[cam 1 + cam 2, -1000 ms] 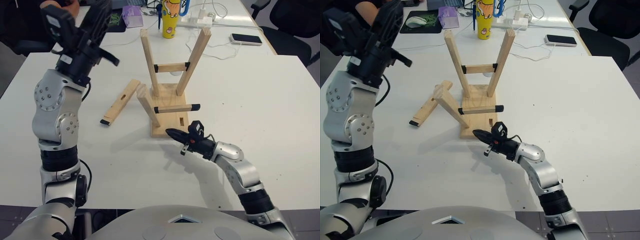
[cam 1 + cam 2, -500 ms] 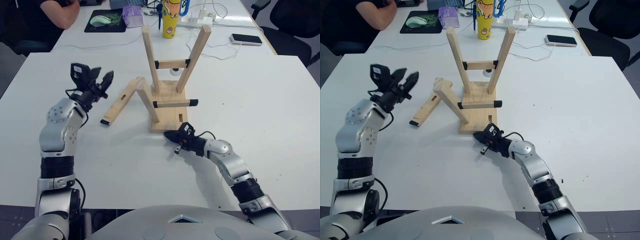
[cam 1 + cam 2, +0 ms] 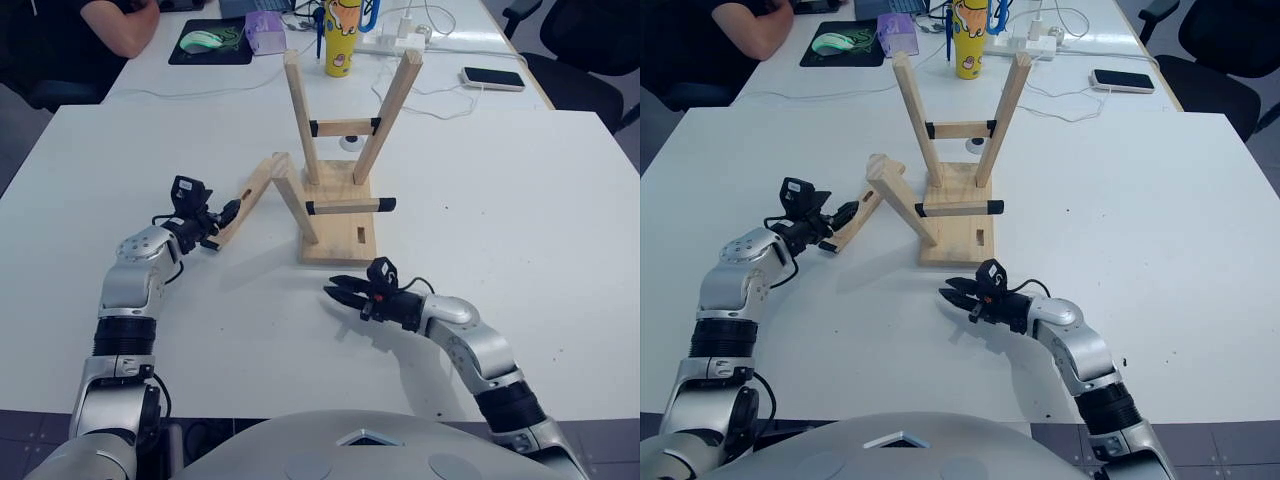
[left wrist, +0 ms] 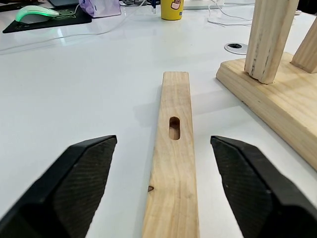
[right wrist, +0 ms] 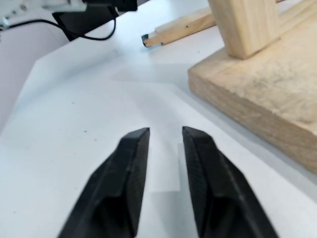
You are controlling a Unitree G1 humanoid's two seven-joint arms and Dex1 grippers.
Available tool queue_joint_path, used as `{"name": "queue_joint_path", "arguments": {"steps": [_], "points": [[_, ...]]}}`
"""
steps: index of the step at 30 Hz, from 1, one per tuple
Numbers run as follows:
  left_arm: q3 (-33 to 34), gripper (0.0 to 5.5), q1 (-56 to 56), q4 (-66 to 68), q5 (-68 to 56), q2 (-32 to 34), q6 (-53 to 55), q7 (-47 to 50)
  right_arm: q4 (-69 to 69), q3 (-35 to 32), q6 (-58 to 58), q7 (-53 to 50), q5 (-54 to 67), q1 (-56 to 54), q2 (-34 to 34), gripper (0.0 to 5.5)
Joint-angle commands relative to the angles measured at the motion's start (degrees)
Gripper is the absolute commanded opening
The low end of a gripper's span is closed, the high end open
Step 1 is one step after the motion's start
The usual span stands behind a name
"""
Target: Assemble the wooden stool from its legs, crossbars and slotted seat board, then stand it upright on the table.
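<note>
White surface [image 3: 520, 200]: smooth, nothing pins parts down, so any sideways push prob. slides them.

Stool assy stands inverted mid-surface on seat board [image 3: 335, 243]. 3 legs in; corner slot [image 3: 360, 235] nearest the robot is empty. Risk: R hand [image 3: 340, 293] bumps board edge, whole assy skates or tips.

Back legs [image 3: 297, 110] stand steep. Leaning leg [image 3: 295, 205] tilts outward to the left, judged not fully seated. A knock there could pop the lower crossbar [image 3: 350, 207] out.

Loose leg [image 4: 173, 163] lies flat left of board, far end close to leaning leg's top; contact can't tell.

L hand [image 4: 163, 144]: released, fingers wide apart either side of loose leg's near end, not touching wood. Risks: off-centre close makes the leg pivot and swing into the leaning leg; a grip at the very end gives a long lever, so droop or slip on lift.

R hand: fingers parted narrowly, grasping nothing, low over surface near board's near edge, no contact seen.
</note>
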Motion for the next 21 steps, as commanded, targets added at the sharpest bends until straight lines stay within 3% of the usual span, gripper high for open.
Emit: {"name": "queue_joint_path", "arguments": {"steps": [1,7,11,21], "points": [[-0.9,3.98,-1.0,2.6,1.0,1.4,2.2,-2.6,-1.8,-0.4,1.7,0.0,1.0,1.1,-0.5,1.98],[-3.4,3.98,-3.1,9.4,3.4,0.7,1.5,-5.0,-2.0,-0.3,1.2,-1.2,-0.2,1.4,0.0,2.86],[-3.7,3.98,-4.0,12.4,5.2,0.9,1.0,-4.1,-1.6,-0.4,1.1,-1.6,-1.1,0.4,-0.2,2.9],[-4.8,2.6,-1.4,6.0,5.2,3.6,5.5,-8.8,-1.1,-3.2,1.5,-2.2,-0.6,-0.9,-1.3,2.92]]}}
